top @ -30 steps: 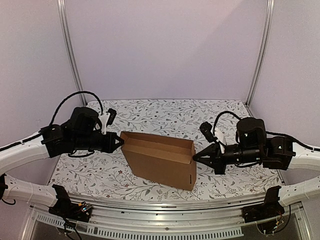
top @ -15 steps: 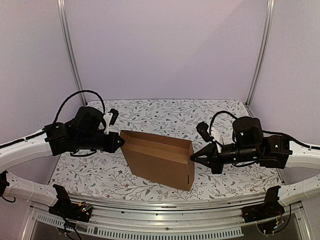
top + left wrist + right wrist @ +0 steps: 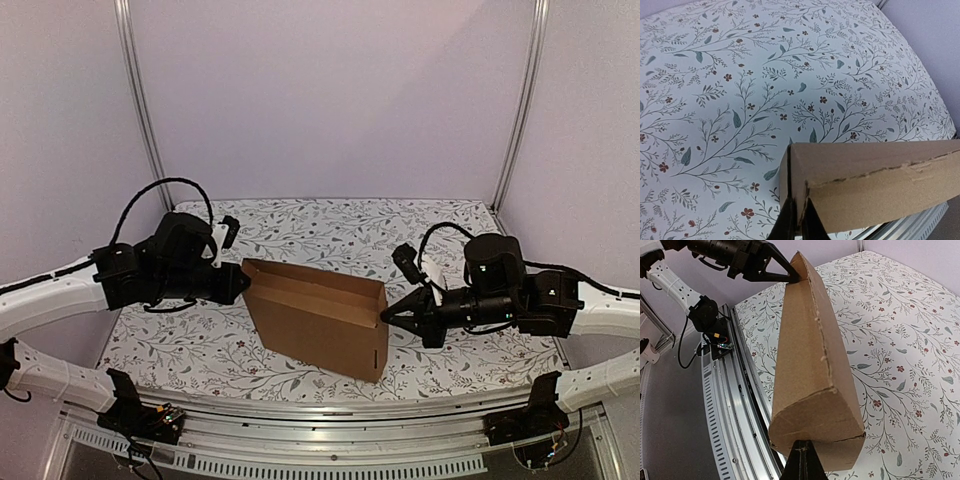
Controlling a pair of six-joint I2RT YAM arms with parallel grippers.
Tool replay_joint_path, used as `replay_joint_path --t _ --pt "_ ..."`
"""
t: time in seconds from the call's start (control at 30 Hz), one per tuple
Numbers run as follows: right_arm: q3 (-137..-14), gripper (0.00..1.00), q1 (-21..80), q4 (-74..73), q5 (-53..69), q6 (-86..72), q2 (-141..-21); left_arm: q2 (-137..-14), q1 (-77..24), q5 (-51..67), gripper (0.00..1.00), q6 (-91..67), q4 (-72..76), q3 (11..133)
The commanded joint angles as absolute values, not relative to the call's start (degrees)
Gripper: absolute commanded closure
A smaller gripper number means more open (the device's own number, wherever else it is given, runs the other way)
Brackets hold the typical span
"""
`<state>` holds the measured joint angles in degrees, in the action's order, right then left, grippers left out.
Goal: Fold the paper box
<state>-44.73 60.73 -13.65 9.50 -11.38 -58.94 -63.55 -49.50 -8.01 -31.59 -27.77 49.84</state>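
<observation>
The left gripper (image 3: 800, 224) has its two dark fingers almost together, with the torn corner edge of a brown cardboard box (image 3: 320, 325) caught between them. It is grasping that corner, though the pictures do not show how firmly. The right gripper (image 3: 801, 461) is clenched to a single point with nothing visible between its fingers. That point rests against the rounded end panel at the opposite end of the box. Whether it has nipped a thin flap edge there cannot be told. The box stands on its long side near the middle front of a table (image 3: 330, 225) covered in a pale cloth with a leaf and flower print. Its open top faces up and toward the back, its walls are raised, and it leans slightly. The arms reach in from either side, the left from the left edge and the right from the right edge. Over the last second both arms have crept inward, the left arm's bulk toward the box and the right gripper's tip further onto its end. The box itself has barely shifted. This suggests the box is now braced at both ends. The sides appear formed, but the top is still open, so closing it likely remains.
</observation>
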Motion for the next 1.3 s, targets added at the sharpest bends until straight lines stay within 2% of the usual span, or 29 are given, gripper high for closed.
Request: replay_joint_path --t 0.0,0.27,0.7,0.8,1.03,1.27 --pt "-44.79 1.0 60.62 -9.66 8.15 -12.75 -59.5 -66.57 -53.29 -2.56 0.94 -31.87 -30.55 49.78" --pt "-44.05 1.0 60.62 -5.75 7.96 -16.49 -60.82 -68.08 -54.99 -4.64 0.94 -31.63 -30.9 50.88" --pt "-45.79 1.0 60.58 -7.77 2.99 -19.89 -61.35 -69.55 -57.65 -8.81 0.95 -30.84 -31.88 52.21" --pt "-46.29 0.9 60.57 -9.41 3.12 -19.54 -61.03 -69.61 -57.75 -9.8 0.95 -31.47 -31.94 52.16" --pt "-46.49 0.78 60.59 -15.24 2.28 -18.68 -59.03 -69.35 -59.19 -15.42 0.94 -40.0 -29.77 50.52" --pt "-48.58 0.75 60.64 -20.93 0.4 -18.53 -56.02 -69.62 -60.48 -18.75 0.94 -43.06 -29.32 50.2"
